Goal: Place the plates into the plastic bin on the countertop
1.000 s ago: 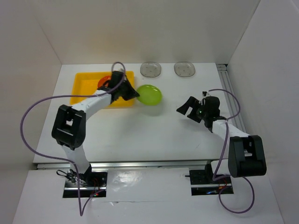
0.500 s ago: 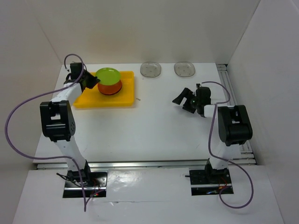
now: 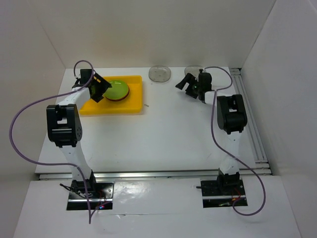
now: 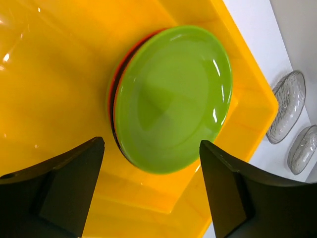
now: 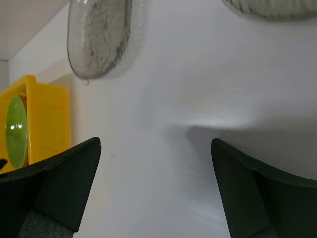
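Your left end effector (image 3: 98, 85) hung spread wide and empty. The lime green plate (image 4: 171, 96) lay free just beyond its fingers, nested flat on the stack inside the plastic bin (image 4: 49, 74). Your right end effector (image 5: 156, 143) was also wide and empty. One translucent grey plate (image 5: 99, 34) and a second grey plate (image 5: 267, 7) sat on the desk (image 5: 163, 173) just ahead of it, probably your next pick.

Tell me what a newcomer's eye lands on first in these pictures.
The bright yellow bin at the table's far left, with a lime green plate topping a stack inside it and the open left pincer poised just above. Next, a translucent grey plate and its twin by the far wall, with the open right pincer close to them.
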You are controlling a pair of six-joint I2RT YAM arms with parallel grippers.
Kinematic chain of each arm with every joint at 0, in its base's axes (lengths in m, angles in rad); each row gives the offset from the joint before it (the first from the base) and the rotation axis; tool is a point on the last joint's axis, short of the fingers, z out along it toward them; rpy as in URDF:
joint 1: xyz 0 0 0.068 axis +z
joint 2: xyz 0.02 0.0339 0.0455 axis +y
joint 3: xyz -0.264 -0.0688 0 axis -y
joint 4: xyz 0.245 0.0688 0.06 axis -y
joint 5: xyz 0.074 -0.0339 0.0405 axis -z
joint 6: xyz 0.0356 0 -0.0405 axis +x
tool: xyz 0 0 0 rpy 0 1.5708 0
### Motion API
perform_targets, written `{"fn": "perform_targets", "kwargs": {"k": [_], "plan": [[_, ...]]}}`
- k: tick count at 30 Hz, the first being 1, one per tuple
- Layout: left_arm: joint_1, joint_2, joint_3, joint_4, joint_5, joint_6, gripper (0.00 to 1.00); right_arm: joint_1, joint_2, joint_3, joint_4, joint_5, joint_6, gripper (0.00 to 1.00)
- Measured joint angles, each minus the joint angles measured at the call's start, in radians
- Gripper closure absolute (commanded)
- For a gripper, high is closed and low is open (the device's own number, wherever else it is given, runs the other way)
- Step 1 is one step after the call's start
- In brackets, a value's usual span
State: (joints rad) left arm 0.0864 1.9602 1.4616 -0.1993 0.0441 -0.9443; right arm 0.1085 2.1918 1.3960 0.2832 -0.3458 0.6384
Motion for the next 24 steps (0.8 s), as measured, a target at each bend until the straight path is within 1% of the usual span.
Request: {"fn": "perform_targets", "kwargs": {"k": [2, 5, 6, 7, 9, 11, 12, 15, 17, 19, 20, 22, 24], "plan": [[-0.017, -0.021, -0.002, -0.036, -0.021, 0.000, 0.00, 0.019, 0.086, 0.140, -0.042, 0.015, -0.001, 0.00], [-0.051, -0.080, -0.002, -0.108, -0.061, 0.004, 0.00, 0.049, 0.204, 0.345, -0.114, 0.034, -0.006, 0.02], [-0.066, -0.109, -0.002, -0.136, -0.076, 0.005, 0.00, 0.059, 0.242, 0.413, -0.137, 0.039, -0.006, 0.05], [-0.079, -0.138, -0.002, -0.161, -0.093, 0.007, 0.00, 0.068, 0.284, 0.489, -0.164, 0.047, -0.008, 0.11], [-0.113, -0.197, 0.004, -0.214, -0.124, 0.023, 0.00, 0.085, 0.360, 0.613, -0.199, 0.058, -0.008, 0.19], [-0.145, -0.240, 0.040, -0.289, -0.166, 0.029, 0.00, 0.098, 0.416, 0.711, -0.238, 0.073, -0.007, 0.34], [-0.162, -0.260, 0.058, -0.319, -0.182, 0.030, 0.00, 0.104, 0.438, 0.745, -0.254, 0.082, -0.006, 0.45], [-0.195, -0.334, 0.055, -0.372, -0.197, 0.032, 0.00, 0.112, 0.478, 0.807, -0.291, 0.105, 0.010, 0.55], [-0.197, -0.395, 0.011, -0.387, -0.197, 0.034, 0.00, 0.117, 0.492, 0.826, -0.302, 0.119, 0.021, 0.62], [-0.194, -0.460, -0.044, -0.408, -0.197, 0.049, 0.00, 0.117, 0.500, 0.835, -0.311, 0.130, 0.035, 0.67], [-0.193, -0.494, -0.071, -0.420, -0.197, 0.054, 0.00, 0.117, 0.505, 0.843, -0.317, 0.137, 0.043, 0.72], [-0.192, -0.546, -0.108, -0.432, -0.196, 0.063, 0.00, 0.118, 0.513, 0.852, -0.321, 0.145, 0.063, 0.76], [-0.192, -0.593, -0.138, -0.433, -0.191, 0.079, 0.00, 0.118, 0.520, 0.861, -0.322, 0.150, 0.086, 0.83]]}}
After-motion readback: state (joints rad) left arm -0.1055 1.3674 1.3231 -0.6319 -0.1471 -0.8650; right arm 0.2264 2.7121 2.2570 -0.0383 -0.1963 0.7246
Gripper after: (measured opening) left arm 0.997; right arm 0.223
